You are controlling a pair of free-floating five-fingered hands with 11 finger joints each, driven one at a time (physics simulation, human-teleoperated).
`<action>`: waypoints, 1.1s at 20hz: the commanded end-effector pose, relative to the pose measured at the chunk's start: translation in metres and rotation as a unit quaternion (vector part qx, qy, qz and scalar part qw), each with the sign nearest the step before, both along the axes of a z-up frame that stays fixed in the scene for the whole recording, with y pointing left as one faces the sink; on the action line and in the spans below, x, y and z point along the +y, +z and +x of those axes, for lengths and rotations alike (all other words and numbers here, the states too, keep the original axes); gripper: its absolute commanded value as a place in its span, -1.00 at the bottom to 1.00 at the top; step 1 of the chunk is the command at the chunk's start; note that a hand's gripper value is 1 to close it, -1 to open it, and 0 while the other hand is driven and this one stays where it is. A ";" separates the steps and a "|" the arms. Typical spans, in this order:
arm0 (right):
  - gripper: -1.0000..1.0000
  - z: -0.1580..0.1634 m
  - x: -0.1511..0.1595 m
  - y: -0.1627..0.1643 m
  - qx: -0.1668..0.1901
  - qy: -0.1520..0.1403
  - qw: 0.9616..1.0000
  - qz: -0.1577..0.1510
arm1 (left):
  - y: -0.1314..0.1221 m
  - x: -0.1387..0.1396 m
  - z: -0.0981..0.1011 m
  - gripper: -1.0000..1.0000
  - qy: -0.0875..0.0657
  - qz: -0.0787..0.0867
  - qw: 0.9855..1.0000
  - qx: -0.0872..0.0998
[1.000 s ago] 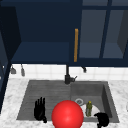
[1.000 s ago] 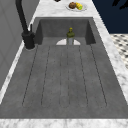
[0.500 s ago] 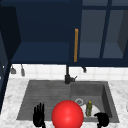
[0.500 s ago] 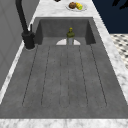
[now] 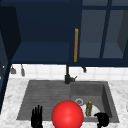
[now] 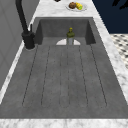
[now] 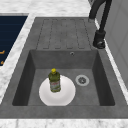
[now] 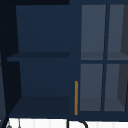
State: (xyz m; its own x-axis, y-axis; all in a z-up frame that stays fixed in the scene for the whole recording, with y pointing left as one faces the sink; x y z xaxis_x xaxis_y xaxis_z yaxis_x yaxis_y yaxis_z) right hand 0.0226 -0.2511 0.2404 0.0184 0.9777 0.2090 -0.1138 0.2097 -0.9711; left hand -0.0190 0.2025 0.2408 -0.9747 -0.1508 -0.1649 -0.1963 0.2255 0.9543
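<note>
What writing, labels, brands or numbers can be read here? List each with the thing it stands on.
No text can be read anywhere.
Small green bottle with a yellow cap, standing on the round white plate in the grey sink basin: it bears a pale label, too blurred to read.
Dark blue wall cabinet with an orange handle: no lettering.
Black tap: no marking visible.

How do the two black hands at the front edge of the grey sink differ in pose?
The left hand stands upright with straight, spread fingers, open; the right hand is curled into a rounded fist. The left hangs before the ridged draining board, the right before the basin. Both are black and hold nothing.
</note>
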 end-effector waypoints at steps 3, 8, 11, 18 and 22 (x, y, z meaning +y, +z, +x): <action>0.00 0.000 0.000 0.000 0.000 0.000 1.000 0.000 | -0.039 -0.007 0.024 -1.00 -0.008 0.038 0.999 -0.001; 0.00 0.000 0.000 0.000 0.000 0.000 1.000 0.000 | -0.079 -0.010 0.024 -1.00 0.000 0.022 1.000 -0.005; 0.00 0.000 0.000 0.000 0.000 0.000 1.000 0.000 | -0.104 0.003 0.013 -1.00 0.000 0.024 1.000 -0.012; 0.00 0.000 0.000 0.000 0.000 0.000 1.000 0.000 | -0.143 0.020 0.010 -1.00 -0.001 0.066 0.998 -0.008; 0.00 0.000 0.000 0.000 0.000 0.000 1.000 0.000 | -0.156 0.004 0.025 -1.00 0.002 0.072 0.997 -0.014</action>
